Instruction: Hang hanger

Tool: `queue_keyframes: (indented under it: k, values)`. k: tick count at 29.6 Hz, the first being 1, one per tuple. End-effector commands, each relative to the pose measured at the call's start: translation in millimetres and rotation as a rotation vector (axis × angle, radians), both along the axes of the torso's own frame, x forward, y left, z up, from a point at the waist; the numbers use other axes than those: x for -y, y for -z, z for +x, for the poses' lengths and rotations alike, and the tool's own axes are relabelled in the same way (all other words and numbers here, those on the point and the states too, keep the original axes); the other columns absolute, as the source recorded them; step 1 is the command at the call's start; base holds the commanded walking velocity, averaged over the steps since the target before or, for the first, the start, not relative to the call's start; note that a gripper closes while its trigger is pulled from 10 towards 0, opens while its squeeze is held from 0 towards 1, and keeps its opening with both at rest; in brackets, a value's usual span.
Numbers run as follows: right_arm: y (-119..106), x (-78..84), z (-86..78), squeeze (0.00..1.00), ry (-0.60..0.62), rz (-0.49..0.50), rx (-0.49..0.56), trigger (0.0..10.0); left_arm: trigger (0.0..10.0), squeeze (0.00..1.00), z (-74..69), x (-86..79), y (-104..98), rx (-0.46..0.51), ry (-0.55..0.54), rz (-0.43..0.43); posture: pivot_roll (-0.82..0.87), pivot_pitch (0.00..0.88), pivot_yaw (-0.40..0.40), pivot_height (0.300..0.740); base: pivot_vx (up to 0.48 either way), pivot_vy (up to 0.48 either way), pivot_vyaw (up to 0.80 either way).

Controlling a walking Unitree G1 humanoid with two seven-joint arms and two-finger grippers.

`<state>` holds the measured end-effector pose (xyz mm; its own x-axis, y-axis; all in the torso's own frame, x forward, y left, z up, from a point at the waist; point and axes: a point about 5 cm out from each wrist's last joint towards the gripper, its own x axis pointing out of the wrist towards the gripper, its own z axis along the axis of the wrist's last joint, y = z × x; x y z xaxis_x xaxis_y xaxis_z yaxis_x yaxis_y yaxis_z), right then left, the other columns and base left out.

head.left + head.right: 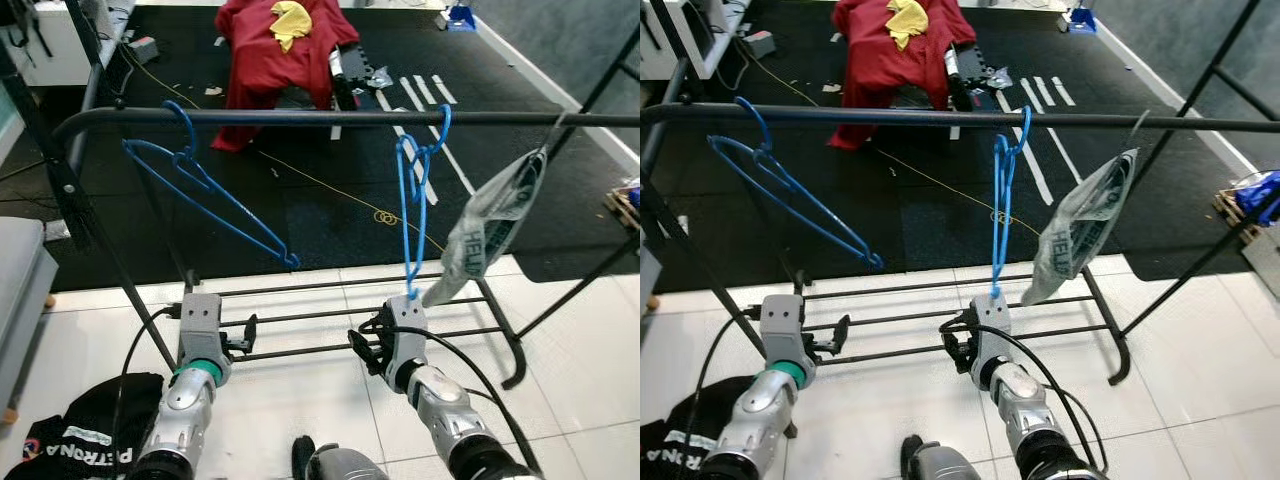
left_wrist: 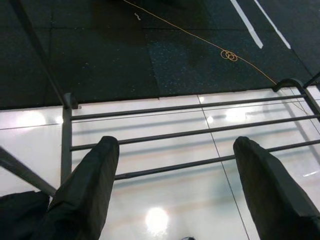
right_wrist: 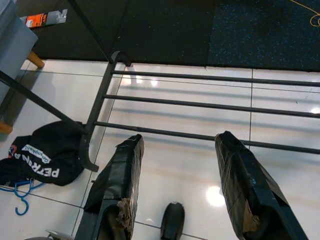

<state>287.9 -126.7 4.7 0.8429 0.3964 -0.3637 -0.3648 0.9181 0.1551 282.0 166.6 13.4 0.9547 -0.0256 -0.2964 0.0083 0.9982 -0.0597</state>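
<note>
Two blue hangers hang on the black rail (image 1: 300, 117) of a clothes rack: one tilted at the left (image 1: 200, 190), one seen edge-on right of centre (image 1: 412, 200). The lower end of the edge-on hanger ends just above my right wrist. My right gripper (image 1: 365, 345) is open and holds nothing, over the white tiles by the rack's low bars (image 3: 200, 105). My left gripper (image 1: 240, 335) is also open and holds nothing, pointing at the same low bars (image 2: 190, 132). A third blue hanger (image 3: 20, 197) lies on the floor beside a black garment (image 3: 40, 160).
A grey plastic bag (image 1: 490, 225) hangs on the rail at the right. A red cloth heap (image 1: 275, 50) sits on the black mat beyond, with a yellow cable (image 1: 385, 217) across the mat. Grey furniture (image 1: 20, 290) stands at the left. My foot (image 3: 172, 220) is below the right gripper.
</note>
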Motion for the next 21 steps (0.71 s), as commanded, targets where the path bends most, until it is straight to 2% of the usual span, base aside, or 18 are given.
queue_keyframes:
  k: [1,3,8,21]
  values:
    - [5.5,2.0,-4.5,0.00,-0.003,-0.005,-0.031,10.0,10.0,0.00,-4.2,0.4,6.8,-0.039,-0.001,0.002,-0.04,0.076,-0.029,0.740,0.000,0.000,0.00]
    - [5.7,2.2,-4.7,0.00,-0.005,-0.007,-0.031,10.0,10.0,0.00,-4.2,-0.1,6.7,-0.040,0.001,0.008,-0.04,0.075,-0.027,0.740,0.000,0.000,0.00]
    - [7.0,3.8,-5.8,0.00,-0.004,-0.010,-0.038,10.0,10.0,0.00,-5.9,0.7,7.8,-0.045,0.021,0.019,-0.04,0.073,-0.028,0.740,0.000,0.403,0.00]
    - [9.7,3.3,-9.8,0.00,-0.010,0.007,-0.050,10.0,10.0,0.00,-8.7,-0.4,9.8,-0.054,0.025,0.020,-0.04,0.073,-0.022,0.740,0.000,0.000,0.00]
